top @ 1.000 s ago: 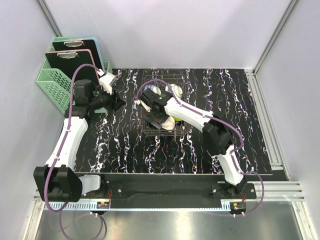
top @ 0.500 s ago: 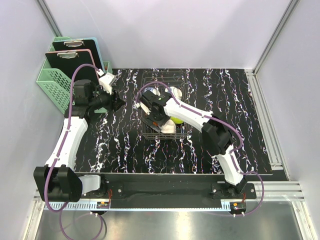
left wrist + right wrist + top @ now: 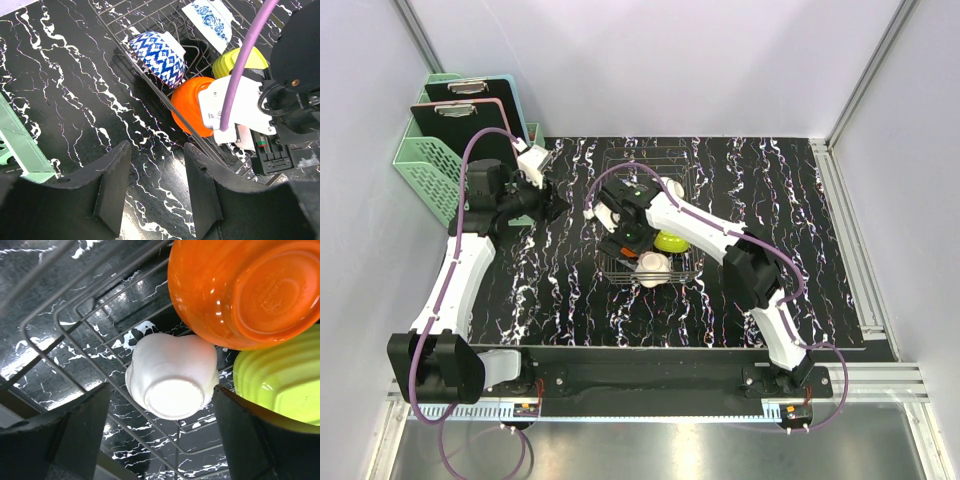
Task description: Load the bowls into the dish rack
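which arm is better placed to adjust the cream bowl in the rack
Right. Its tool hangs open directly above the cream bowl in the dish rack. The left tool is open too, but off to the rack's side, over the table.

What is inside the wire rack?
Five bowls: blue-diamond bowl, blue-flowered bowl, orange bowl, lime bowl, cream bowl. The right arm covers part of the rack, so anything beneath it cannot be seen.
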Action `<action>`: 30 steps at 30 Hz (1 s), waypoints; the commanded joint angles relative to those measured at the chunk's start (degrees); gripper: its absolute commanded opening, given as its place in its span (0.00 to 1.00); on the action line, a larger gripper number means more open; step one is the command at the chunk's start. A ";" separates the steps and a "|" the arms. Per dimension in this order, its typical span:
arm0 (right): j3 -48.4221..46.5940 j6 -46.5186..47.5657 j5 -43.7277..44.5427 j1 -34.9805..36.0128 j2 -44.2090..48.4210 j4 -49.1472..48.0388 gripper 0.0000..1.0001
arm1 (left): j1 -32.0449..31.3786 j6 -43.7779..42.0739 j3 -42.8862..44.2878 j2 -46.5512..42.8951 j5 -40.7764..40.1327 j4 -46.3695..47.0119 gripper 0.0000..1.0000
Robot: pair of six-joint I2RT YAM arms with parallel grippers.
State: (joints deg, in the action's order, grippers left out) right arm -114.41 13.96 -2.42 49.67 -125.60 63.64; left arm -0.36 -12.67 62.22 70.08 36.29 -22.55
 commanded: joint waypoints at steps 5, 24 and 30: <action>-7.49 0.90 2.15 -3.43 1.50 0.61 0.60 | 0.27 -0.43 0.01 -0.21 1.32 3.21 0.50; -8.91 -0.25 -3.21 -17.41 -3.51 0.44 0.13 | 0.27 0.63 0.36 4.45 0.97 6.90 0.99; -3.90 -0.51 -3.82 -17.50 -1.67 -1.32 0.12 | 0.27 0.62 0.10 4.45 0.88 6.90 0.99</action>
State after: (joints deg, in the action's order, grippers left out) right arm -120.70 13.32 -4.29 31.94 -129.40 63.79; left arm -0.36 -11.14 62.22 75.29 36.86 -19.14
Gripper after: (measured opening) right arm 0.125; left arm 0.987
